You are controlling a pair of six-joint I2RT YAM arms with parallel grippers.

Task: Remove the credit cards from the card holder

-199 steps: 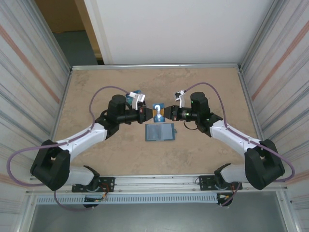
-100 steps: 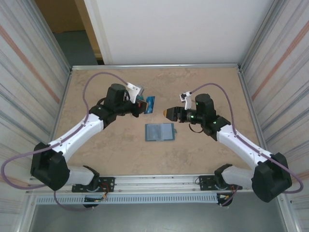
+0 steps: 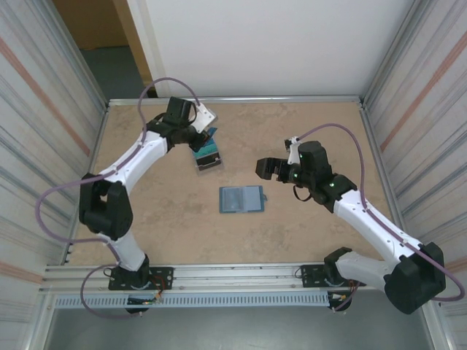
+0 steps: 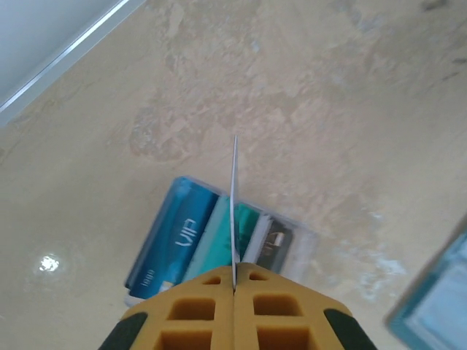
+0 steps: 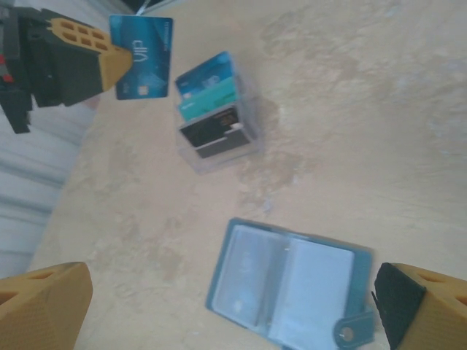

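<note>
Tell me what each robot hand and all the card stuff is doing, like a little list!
left hand: shut, pinching one blue card in the air
right hand: open, holding nothing
card pile: lying on the table, under the held card
card holder: lying open on the table, neither hand touching it
</note>
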